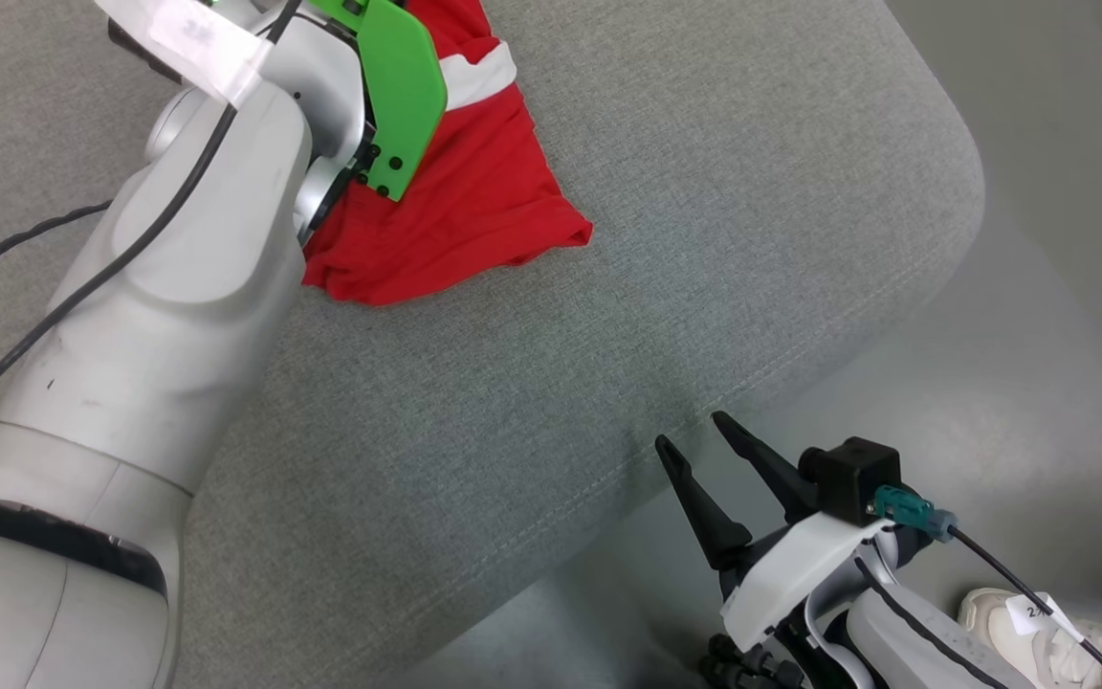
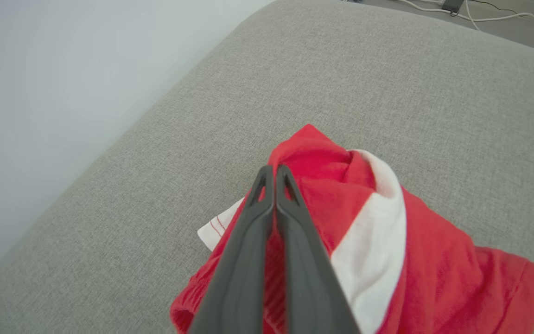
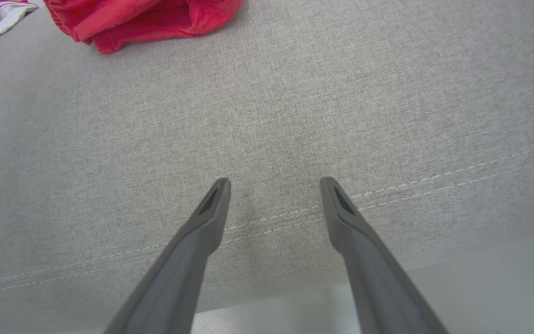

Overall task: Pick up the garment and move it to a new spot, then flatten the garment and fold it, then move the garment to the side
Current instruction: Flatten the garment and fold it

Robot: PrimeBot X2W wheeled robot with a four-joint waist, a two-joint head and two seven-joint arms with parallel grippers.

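The garment [image 1: 474, 201] is red with a white band and lies crumpled on the grey cushion [image 1: 666, 239], near the top of the head view. My left arm reaches over it, and its green wrist plate [image 1: 405, 86] hides part of the cloth. In the left wrist view my left gripper [image 2: 275, 168] is shut, its fingers pressed together with a strip of the red garment [image 2: 434, 260] showing between them. My right gripper [image 1: 690, 428] stands open at the cushion's near edge, well away from the garment [image 3: 146, 18]. Nothing lies between the right gripper's [image 3: 274, 183] fingers.
The cushion's stitched seam [image 3: 387, 190] runs just under my right fingers, and beyond it the edge drops to grey floor [image 1: 1039, 287]. A person's white shoe [image 1: 991, 612] is at the lower right. Cables [image 2: 489, 16] lie on the floor past the cushion's far side.
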